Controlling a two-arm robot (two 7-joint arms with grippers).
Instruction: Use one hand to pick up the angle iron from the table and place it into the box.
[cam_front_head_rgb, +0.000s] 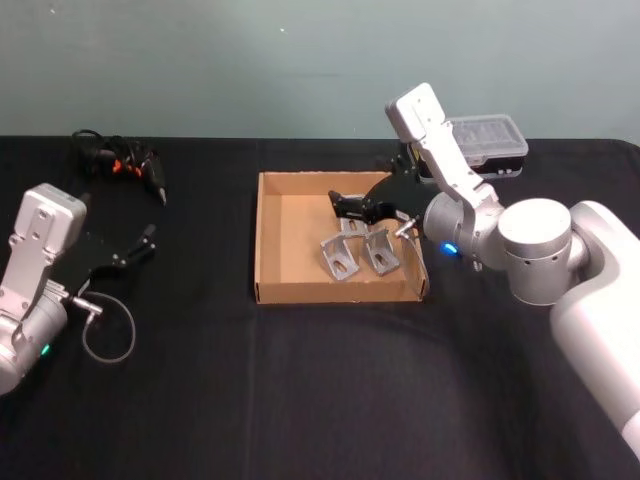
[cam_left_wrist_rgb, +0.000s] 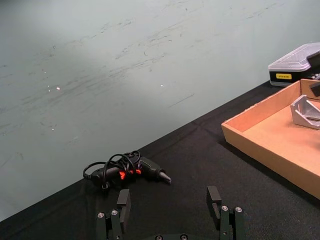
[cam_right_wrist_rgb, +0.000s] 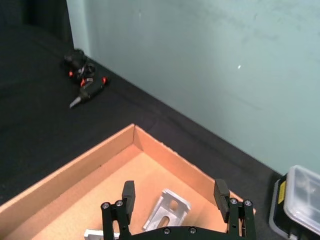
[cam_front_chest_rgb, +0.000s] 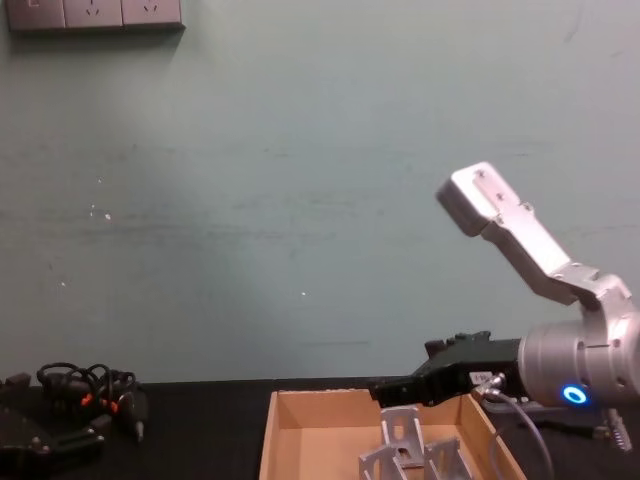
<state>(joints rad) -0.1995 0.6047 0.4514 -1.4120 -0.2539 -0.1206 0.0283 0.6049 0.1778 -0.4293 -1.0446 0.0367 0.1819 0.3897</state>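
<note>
Three grey metal angle irons (cam_front_head_rgb: 340, 257) (cam_front_head_rgb: 381, 252) stand in a cluster on the floor of the tan cardboard box (cam_front_head_rgb: 268, 240), toward its right wall. My right gripper (cam_front_head_rgb: 350, 207) hangs open just above them with nothing between its fingers. In the right wrist view the right gripper (cam_right_wrist_rgb: 175, 195) straddles one angle iron (cam_right_wrist_rgb: 167, 215) lying below it, apart from it. My left gripper (cam_front_head_rgb: 140, 245) rests open at the left of the black table (cam_front_head_rgb: 300, 400), far from the box. From the left wrist view, one angle iron (cam_left_wrist_rgb: 306, 112) shows inside the box (cam_left_wrist_rgb: 265, 142).
A black power screwdriver with a coiled cable (cam_front_head_rgb: 120, 160) lies at the back left. Behind the right arm, at the back right, stands a small black case with a clear lid (cam_front_head_rgb: 490, 140). A thin cable loop (cam_front_head_rgb: 108, 335) lies beside the left arm.
</note>
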